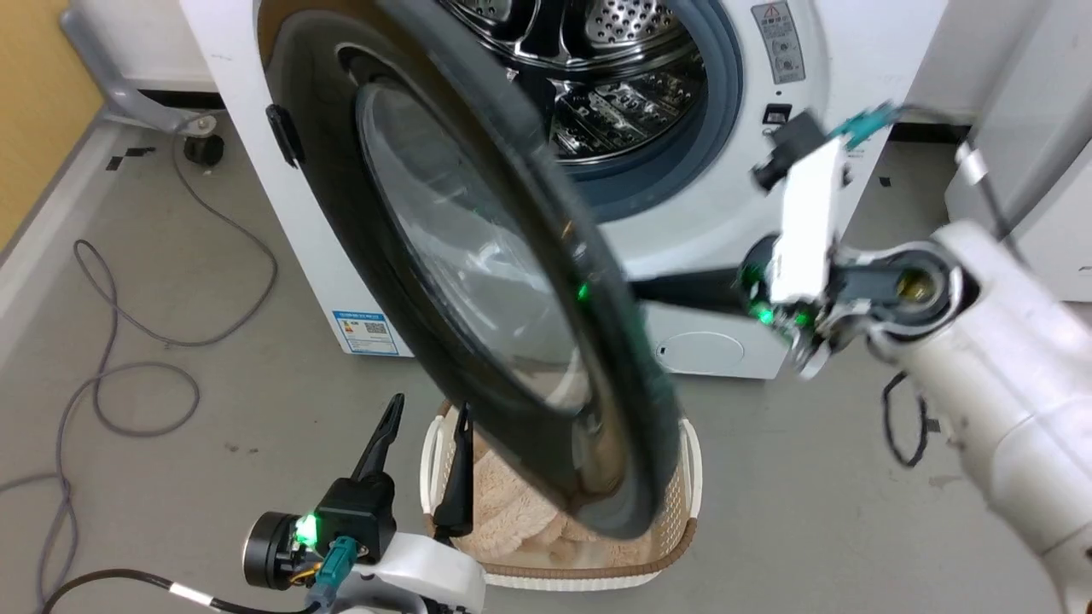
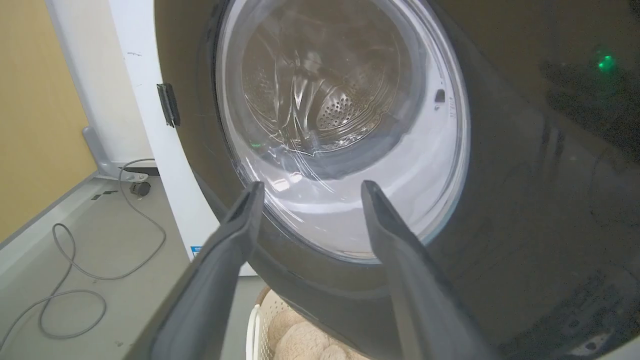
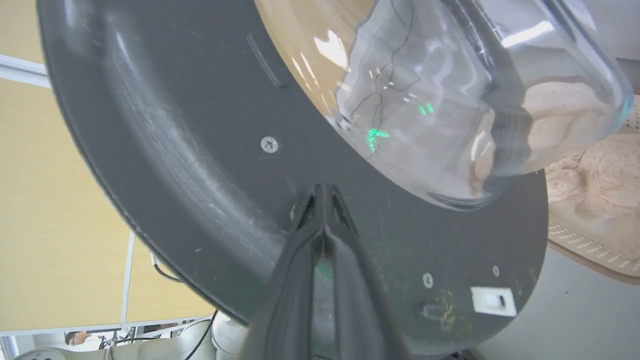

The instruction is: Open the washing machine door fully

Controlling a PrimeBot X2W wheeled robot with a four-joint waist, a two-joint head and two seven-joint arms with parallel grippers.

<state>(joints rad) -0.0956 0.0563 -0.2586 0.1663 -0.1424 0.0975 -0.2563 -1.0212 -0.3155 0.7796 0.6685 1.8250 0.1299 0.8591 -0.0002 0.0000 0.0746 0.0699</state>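
The washing machine door (image 1: 478,281) stands partly open, hinged at the left, and swings out over the basket. Its clear bowl window (image 2: 340,125) shows the steel drum (image 1: 597,51) of the white washing machine (image 1: 725,256) behind it. My right gripper (image 1: 638,287) reaches in from the right, shut, its tips against the door's grey inner face (image 3: 200,150); in the right wrist view the gripper (image 3: 324,189) holds nothing between its fingers. My left gripper (image 1: 430,408) is open and low in front of the door's outer side, and in its own view it (image 2: 311,187) points at the window.
A white laundry basket (image 1: 688,477) holding beige plush fabric (image 1: 512,512) sits on the floor under the door's lower edge. Grey cables (image 1: 111,341) loop over the floor at the left. A yellow wall (image 1: 34,102) runs along the far left.
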